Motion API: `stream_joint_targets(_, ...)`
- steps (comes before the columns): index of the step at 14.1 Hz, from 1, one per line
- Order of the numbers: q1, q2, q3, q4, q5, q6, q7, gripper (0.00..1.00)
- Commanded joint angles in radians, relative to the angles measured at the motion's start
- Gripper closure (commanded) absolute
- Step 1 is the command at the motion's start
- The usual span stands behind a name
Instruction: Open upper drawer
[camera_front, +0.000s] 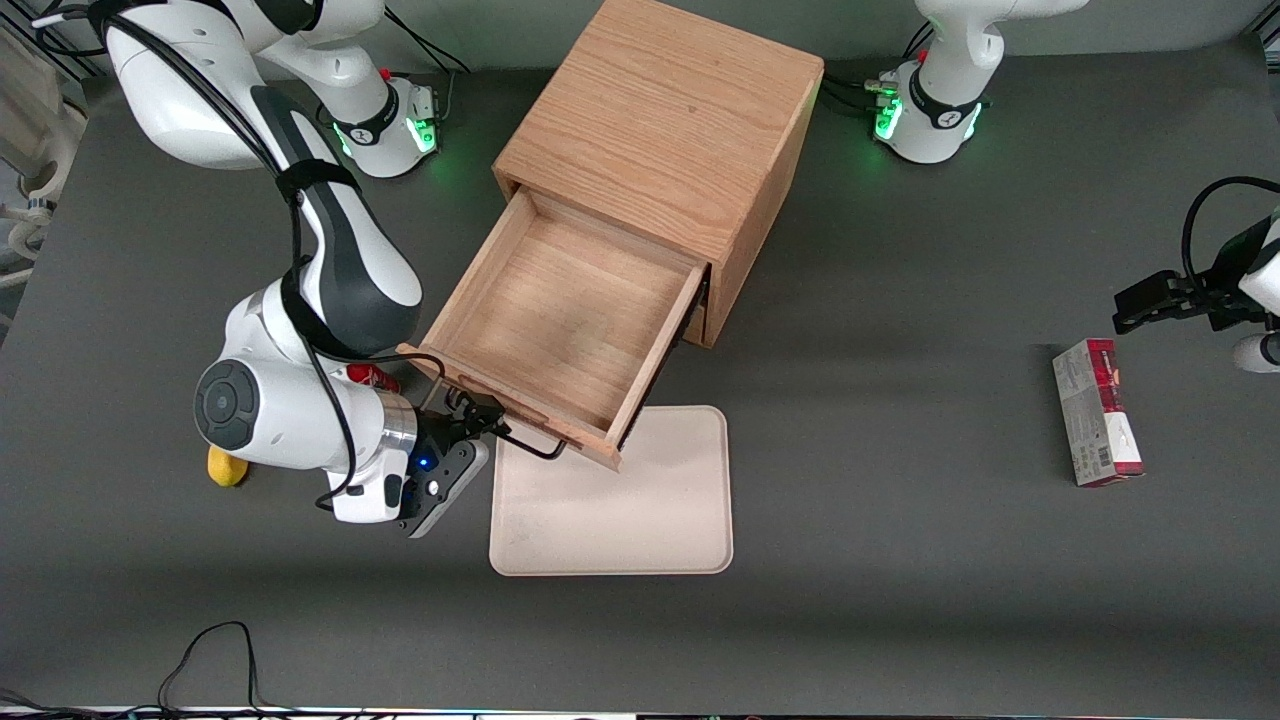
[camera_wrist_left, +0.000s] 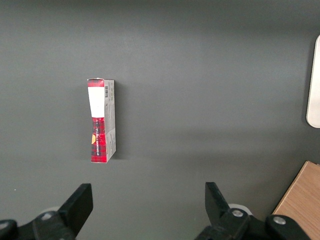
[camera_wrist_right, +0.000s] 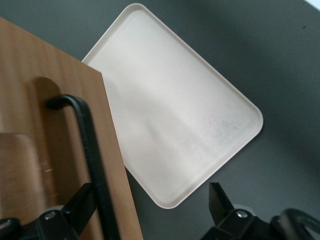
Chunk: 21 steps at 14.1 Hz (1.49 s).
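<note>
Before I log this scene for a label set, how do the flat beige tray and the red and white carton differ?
The flat beige tray is broad, plain and partly under the pulled-out upper drawer, close to the gripper; the red and white carton is narrow, printed and lies alone toward the parked arm's end. Both rest on the grey table.

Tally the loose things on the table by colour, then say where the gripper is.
Beige: 1, the flat rectangular plastic tray
Red and white: 1, the slim cardboard box
Yellow: 1, a small object partly hidden by the working arm
Red: 1, a small object partly hidden by the working arm
Total: 4
The gripper is open at the black wire handle of the pulled-out upper drawer.
</note>
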Motion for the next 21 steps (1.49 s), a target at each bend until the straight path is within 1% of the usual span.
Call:
stream_joint_targets(1, -0.022, 0.008, 0.003, 0.059, 0.010, -0.020, -0.011, 0.00)
stream_joint_targets(4, -0.020, 0.014, 0.006, 0.059, 0.007, -0.032, -0.018, 0.00)
stream_joint_targets(7, -0.022, 0.000, 0.002, 0.061, 0.004, -0.096, -0.019, 0.00)
stream_joint_targets(9, -0.034, -0.024, -0.007, 0.061, 0.001, -0.133, -0.019, 0.00)
stream_joint_targets(11, -0.057, -0.099, -0.009, 0.035, -0.004, -0.176, -0.021, 0.00)
stream_joint_targets(12, -0.072, -0.136, -0.021, 0.024, -0.005, -0.238, -0.016, 0.00)
stream_joint_targets(15, -0.070, -0.243, -0.118, -0.038, -0.007, -0.354, -0.008, 0.00)
stream_joint_targets(16, -0.068, -0.297, -0.148, -0.098, -0.016, -0.369, 0.010, 0.00)
stream_joint_targets(17, -0.067, -0.354, -0.173, -0.171, -0.039, -0.369, 0.049, 0.00)
stream_joint_targets(18, -0.067, -0.403, -0.176, -0.225, -0.088, -0.369, 0.117, 0.00)
stream_joint_targets(19, -0.068, -0.452, -0.178, -0.287, -0.131, -0.368, 0.225, 0.00)
stream_joint_targets(20, -0.067, -0.506, -0.178, -0.349, -0.163, -0.354, 0.317, 0.00)
stream_joint_targets(21, -0.068, -0.549, -0.179, -0.396, -0.168, -0.353, 0.387, 0.00)
